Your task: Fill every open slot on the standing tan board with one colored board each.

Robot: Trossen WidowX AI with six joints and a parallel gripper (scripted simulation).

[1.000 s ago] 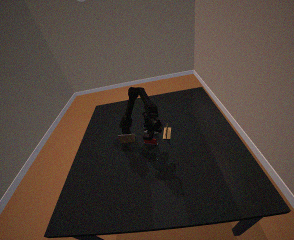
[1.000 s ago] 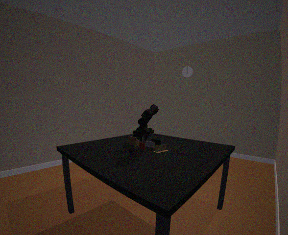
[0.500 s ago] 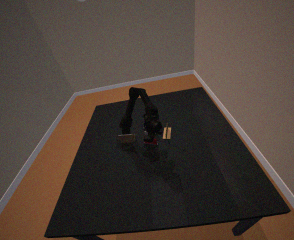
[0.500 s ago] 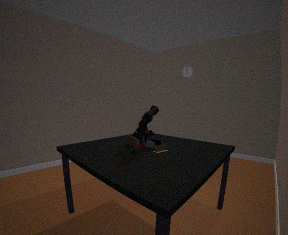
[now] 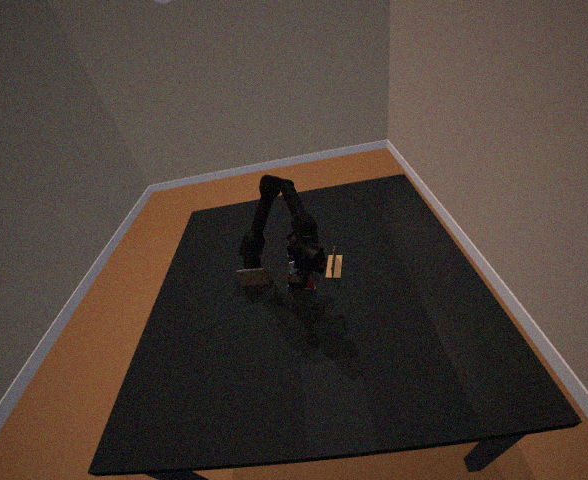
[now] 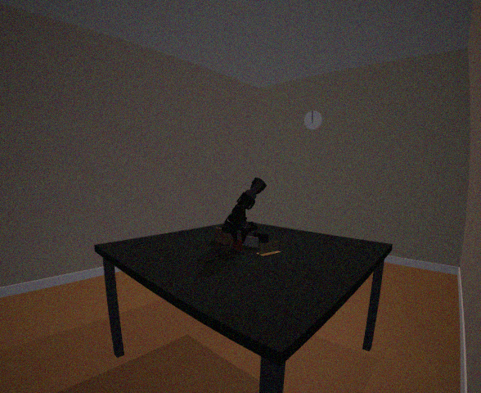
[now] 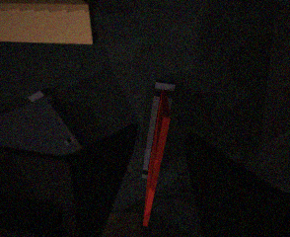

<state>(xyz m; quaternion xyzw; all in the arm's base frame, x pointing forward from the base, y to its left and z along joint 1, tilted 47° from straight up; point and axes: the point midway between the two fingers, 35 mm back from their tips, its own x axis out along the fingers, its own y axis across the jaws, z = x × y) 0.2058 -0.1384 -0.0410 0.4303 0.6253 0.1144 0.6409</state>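
Tabletop (image 5: 335,382) (image 6: 249,287): matte black, broad, straight-edged. Arm (image 5: 263,219) (image 6: 236,213): black, jointed, bent over the work. Gripper (image 5: 303,281) (image 6: 237,237) (image 7: 161,133): dark, tapered fingers, partly open, pointing down astride the red board; gaps visible on both sides. Brownish slab (image 5: 253,277) (image 6: 222,237): flat-faced, near the arm's foot. Tan board (image 5: 333,262): thin, upright on a pale, smooth rectangular base (image 5: 339,267) (image 6: 269,254) (image 7: 41,26); slots not resolved. Grey board (image 6: 251,241) (image 7: 34,127): flat panel, between red board and base. Red board (image 5: 310,283) (image 6: 236,245) (image 7: 156,163): thin, upright, in its narrow grey holder (image 7: 165,86).
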